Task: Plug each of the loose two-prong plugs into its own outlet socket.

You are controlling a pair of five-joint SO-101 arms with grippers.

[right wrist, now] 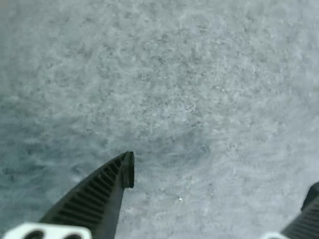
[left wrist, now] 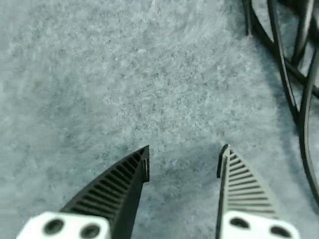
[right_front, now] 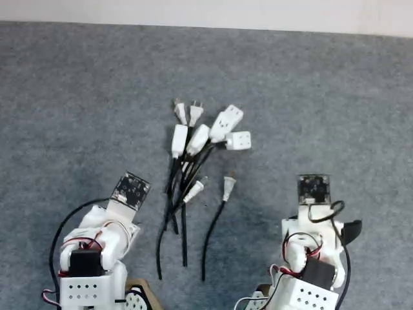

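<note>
No plug is grasped yet: left claw [left wrist: 185,150] and right claw [right wrist: 222,172] gape empty, so one must reach a loose plug [right_front: 227,186].

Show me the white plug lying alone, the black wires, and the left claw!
White two-prong plug on black cable [right_front: 227,187]: high view, its white body.
Black cables [left wrist: 302,134]: left wrist view, one cable's curved stretch.
Left claw [left wrist: 184,159]: left wrist view, midway between its open black fingertips.
</note>
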